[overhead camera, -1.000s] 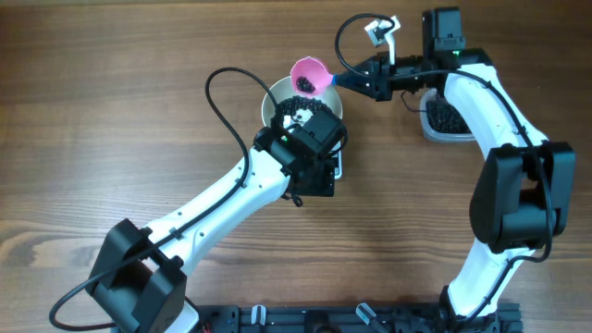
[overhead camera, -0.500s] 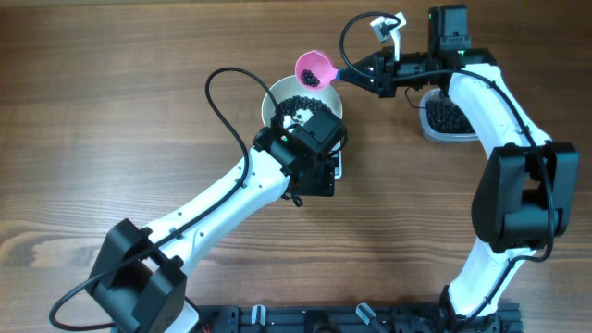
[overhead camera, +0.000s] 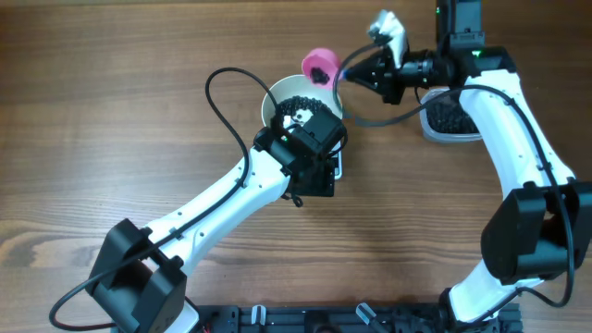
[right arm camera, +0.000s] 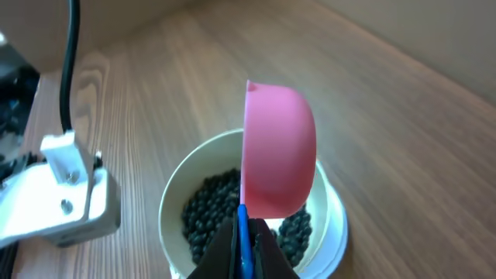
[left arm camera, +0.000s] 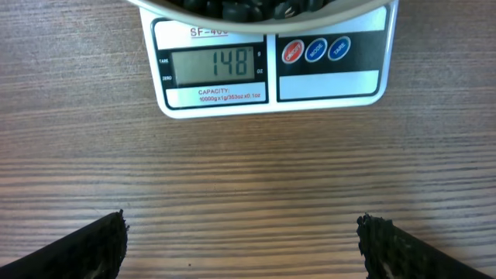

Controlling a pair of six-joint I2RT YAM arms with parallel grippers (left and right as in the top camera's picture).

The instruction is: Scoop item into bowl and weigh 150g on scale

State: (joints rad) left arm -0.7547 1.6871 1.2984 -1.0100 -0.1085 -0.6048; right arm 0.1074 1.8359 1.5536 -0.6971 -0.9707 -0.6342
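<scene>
The scoop point(right arm camera: 279, 151) was pinched in the right gripper point(right arm camera: 246, 236) by the bowl point(right arm camera: 165, 208) of beans point(right arm camera: 203, 211); the left gripper point(left arm camera: 244, 244) was spread wide.

Flat white rectangular kitchen scale point(left arm camera: 325, 87): grey display point(left arm camera: 213, 65) reads "148"; "SF-4…" at its 12 o'clock, "CAPACITY" at 6 o'clock.

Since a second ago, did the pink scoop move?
Yes. In the overhead view the pink scoop has shifted up and to the right, farther off the white bowl's far rim.
</scene>
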